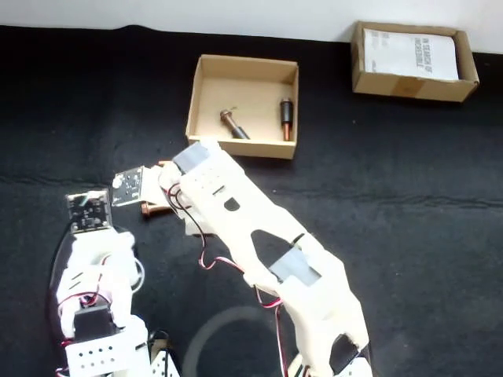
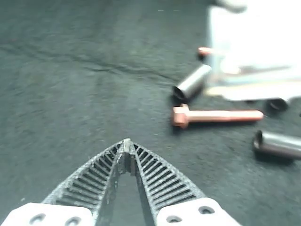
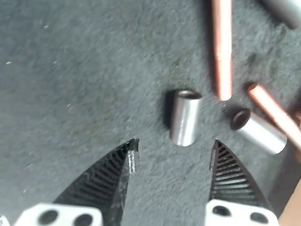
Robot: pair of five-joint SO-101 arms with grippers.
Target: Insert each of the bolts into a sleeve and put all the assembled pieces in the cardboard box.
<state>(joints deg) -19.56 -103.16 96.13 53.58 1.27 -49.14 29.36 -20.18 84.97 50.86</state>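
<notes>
Copper bolts (image 2: 216, 115), silver sleeves (image 3: 184, 117), brown cardboard box (image 1: 236, 144), black cloth (image 1: 393, 236), white arms (image 1: 259, 236)

Boxes (image 1: 196, 102): two, upper frame
Assembled pieces (image 1: 234, 124): two, in the centre box
Bolts (image 3: 222, 47): two loose
Sleeves (image 3: 184, 117): three loose
Arms (image 1: 259, 236): two, lower frame

high: overhead, far | wrists: low, close over table (image 2: 61, 70) | share: bolt (image 2: 216, 115)
</notes>
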